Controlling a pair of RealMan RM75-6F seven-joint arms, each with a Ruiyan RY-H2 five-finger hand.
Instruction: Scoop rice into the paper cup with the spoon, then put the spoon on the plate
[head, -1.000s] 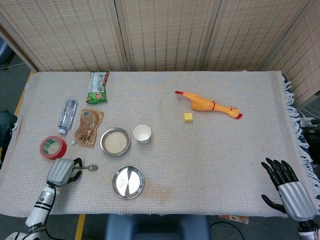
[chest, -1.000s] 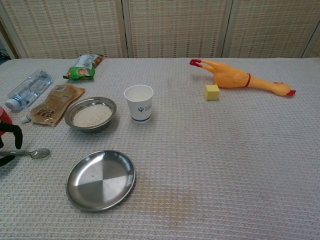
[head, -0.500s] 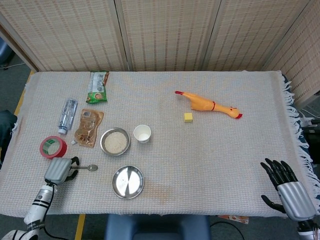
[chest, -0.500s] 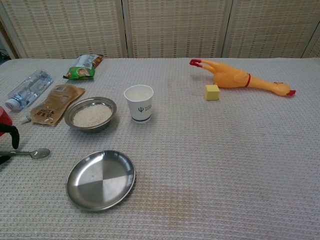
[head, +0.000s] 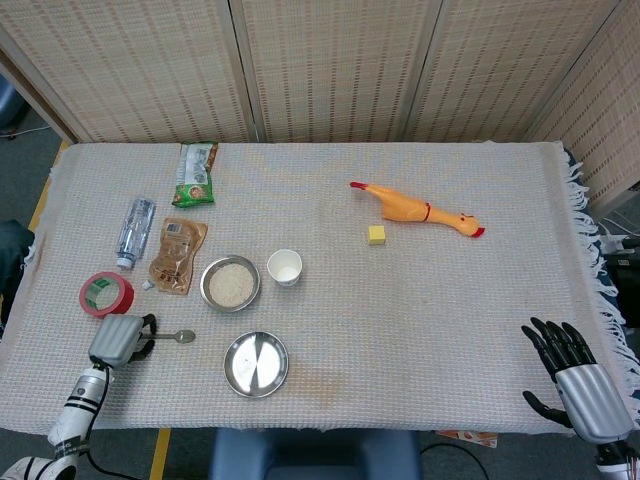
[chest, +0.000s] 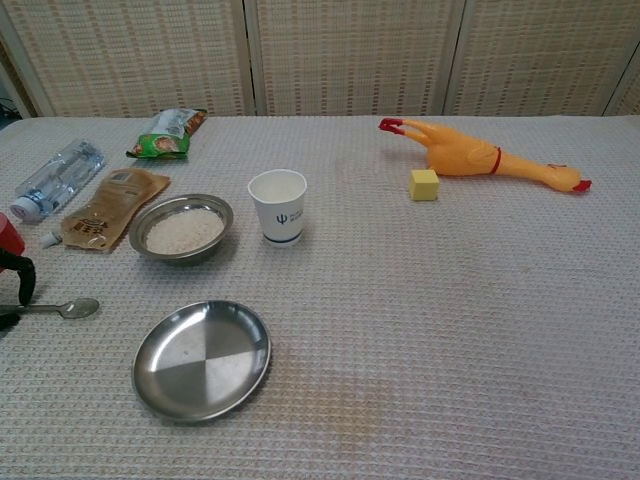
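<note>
Both hands wear smooth silver-grey back shells over black fingers: the left hand (head: 120, 340) (its white forearm ringed with black bands) and the right hand (head: 572, 375), broader and ridged lengthwise.

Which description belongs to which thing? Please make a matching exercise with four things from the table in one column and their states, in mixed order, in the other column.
Things:
1. bowl
2. plate
3. paper cup
4. spoon

Descriptions:
A. lies flat, handle at the left hand
B. metal, holds white rice
C. white, upright, right of the rice
D. flat, shiny, nothing on it

Pairs: 1-B, 2-D, 3-C, 4-A
</note>
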